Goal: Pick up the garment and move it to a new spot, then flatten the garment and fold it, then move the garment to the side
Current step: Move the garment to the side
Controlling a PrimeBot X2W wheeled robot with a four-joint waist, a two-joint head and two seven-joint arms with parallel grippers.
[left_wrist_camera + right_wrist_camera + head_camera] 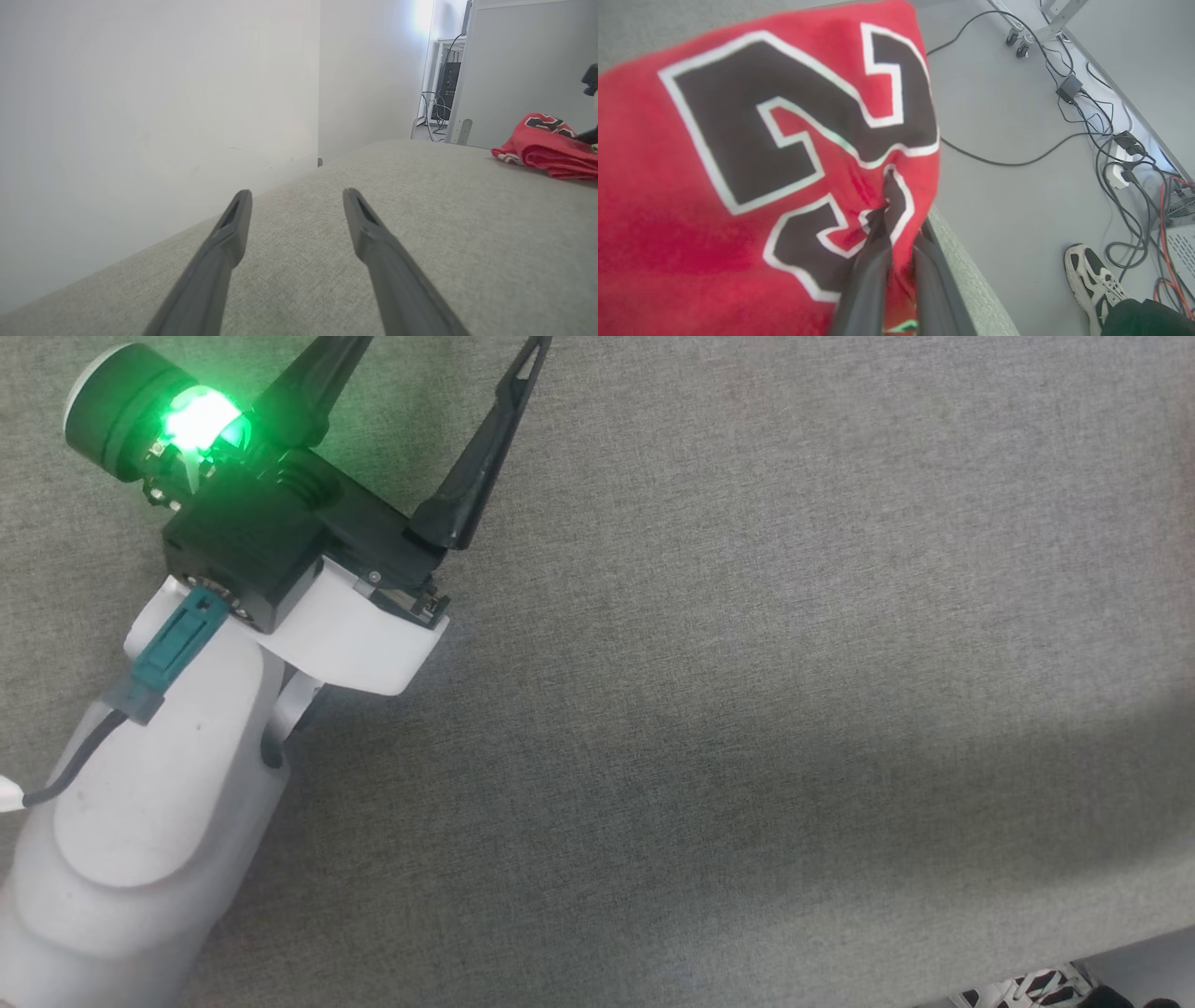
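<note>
Right pincer (889, 210) clenched on garment (644, 210). Left pincer (296, 196) released over table (467, 242); garment at its 2 o'clock.

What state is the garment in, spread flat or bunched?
Bunched: the garment lies as a crumpled heap on the grey surface, with the right gripper shut on a pinch of it.
</note>
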